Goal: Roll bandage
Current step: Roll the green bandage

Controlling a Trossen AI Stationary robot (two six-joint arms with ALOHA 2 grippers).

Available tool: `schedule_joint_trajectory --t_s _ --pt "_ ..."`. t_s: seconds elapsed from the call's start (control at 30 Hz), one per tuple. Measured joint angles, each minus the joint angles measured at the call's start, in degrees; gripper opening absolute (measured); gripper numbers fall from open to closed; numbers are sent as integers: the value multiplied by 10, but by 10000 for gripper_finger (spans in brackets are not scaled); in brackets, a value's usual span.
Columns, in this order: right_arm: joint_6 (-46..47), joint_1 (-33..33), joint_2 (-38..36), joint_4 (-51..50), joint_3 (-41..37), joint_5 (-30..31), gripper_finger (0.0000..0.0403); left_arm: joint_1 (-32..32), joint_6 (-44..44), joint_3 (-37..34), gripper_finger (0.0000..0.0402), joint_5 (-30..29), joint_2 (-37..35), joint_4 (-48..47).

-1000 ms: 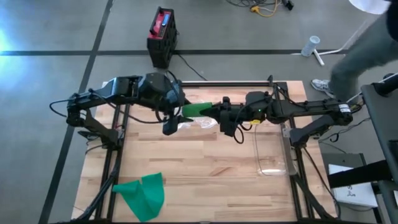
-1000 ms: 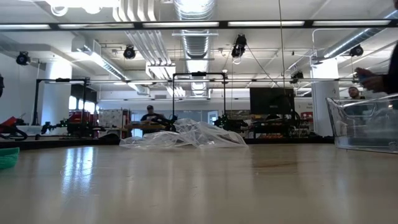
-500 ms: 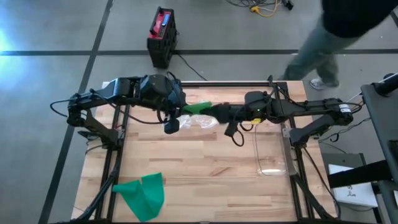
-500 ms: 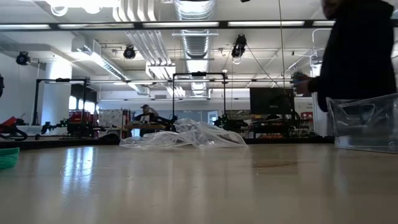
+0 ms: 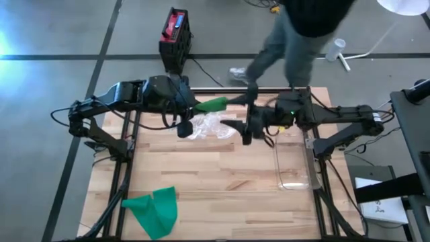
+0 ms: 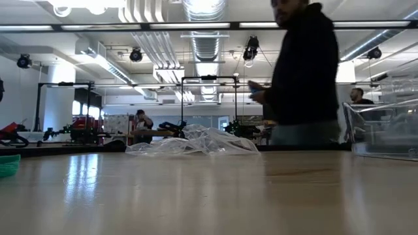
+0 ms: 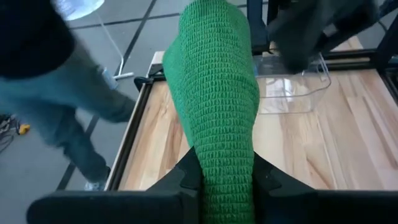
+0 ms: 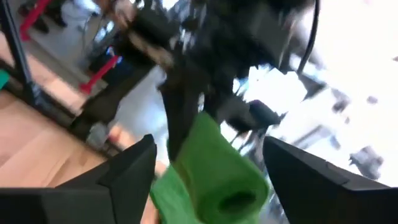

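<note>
Left tool (image 7: 222, 186) clamping green bandage (image 7: 217, 93), clear bin (image 7: 292, 90) beyond, person (image 5: 302, 33) passing

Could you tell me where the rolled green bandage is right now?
In the high view the bandage roll sits near the table's far edge, clamped in the left gripper above the clear plastic bag.

overall light: bright and even — indoor ceiling light.
source: ceiling strip lights (image 6: 196, 25) run across the top of the low view.
glare: pale sheen on the table (image 6: 215, 196) in the low view; white blow-out behind the bandage (image 8: 211, 174) in the right wrist view.
blur: right wrist view smeared throughout; the walking person (image 5: 295, 33) streaked from above — a dark backlit shape in the low view.
focus: left wrist view crisp on the bandage weave.
</note>
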Motion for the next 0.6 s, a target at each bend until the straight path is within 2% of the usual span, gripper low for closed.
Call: schedule_joint_trajectory --t_s 0.23,0.33,0.6 --pt "114 -33 44 -142 94 -2 296 0 32 -18 45 0 4 19" --pt "144 -43 59 -174 119 -3 290 -8 61 -26 45 -5 3 25" --pt "190 -51 92 -273 203 -21 264 -16 73 -40 45 -4 -10 29"
